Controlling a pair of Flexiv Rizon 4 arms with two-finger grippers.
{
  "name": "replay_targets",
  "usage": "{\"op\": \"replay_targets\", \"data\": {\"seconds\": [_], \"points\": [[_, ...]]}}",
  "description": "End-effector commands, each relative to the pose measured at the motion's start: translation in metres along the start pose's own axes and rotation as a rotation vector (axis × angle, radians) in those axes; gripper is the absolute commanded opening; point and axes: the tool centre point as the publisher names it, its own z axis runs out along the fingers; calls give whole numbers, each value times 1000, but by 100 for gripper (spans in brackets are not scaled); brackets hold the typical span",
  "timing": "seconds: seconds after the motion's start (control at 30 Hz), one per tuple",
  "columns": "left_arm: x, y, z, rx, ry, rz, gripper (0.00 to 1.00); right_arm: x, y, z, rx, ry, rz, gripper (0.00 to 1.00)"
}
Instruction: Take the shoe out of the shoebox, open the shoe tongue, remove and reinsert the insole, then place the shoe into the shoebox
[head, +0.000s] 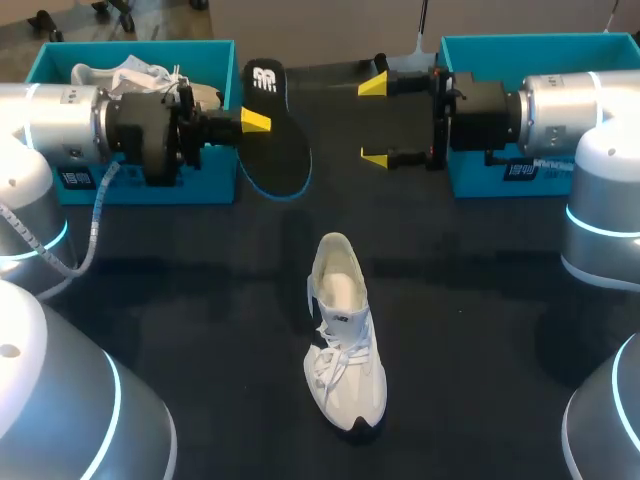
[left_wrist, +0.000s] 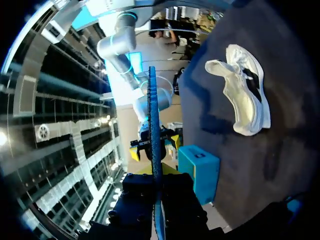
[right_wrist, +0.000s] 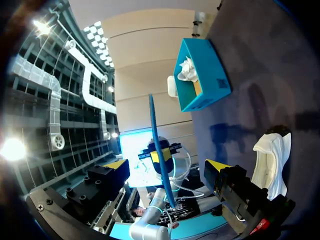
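While the white shoe stands on its sole near the middle of the counter, toe toward me and heel toward the far side, its mouth gapes open and the laces lie loose over the forefoot. Its dark, blue-edged insole is out of it and well apart, held up just beside the right end of the left shoebox. My left pincer is clenched on that insole at one long edge, and the rest juts out past the fingers. My right pincer faces it from the other side, released, its two yellow tips spread wide and touching nothing. The right shoebox sits behind that arm. A white bundle fills the left shoebox; I cannot tell what it is.
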Motion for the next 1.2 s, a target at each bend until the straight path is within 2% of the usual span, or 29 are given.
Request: {"op": "replay_targets", "data": {"seconds": [0.03, 0.13, 0.27, 0.57, 0.9, 0.97, 1.2], "points": [[9, 3, 14, -7, 16, -26, 0, 0, 0, 1, -3, -2, 0, 100], [11, 7, 15, 11, 9, -60, 0, 0, 0, 1, -3, -2, 0, 100], [13, 14, 15, 34, 3, -82, 0, -5, 0, 12, 56, -33, -95, 100], [15, 19, 17, 60, 17, -65, 0, -22, 2, 29, 179, -74, -188, 100], [15, 19, 17, 60, 17, -65, 0, -22, 2, 29, 179, -74, -188, 100], [16, 19, 19, 58, 23, -52, 0, -17, 1, 34, 186, -118, -204, 100], [19, 19, 28, 61, 25, -7, 0, -25, -8, 39, 173, -100, -280, 100]]}}
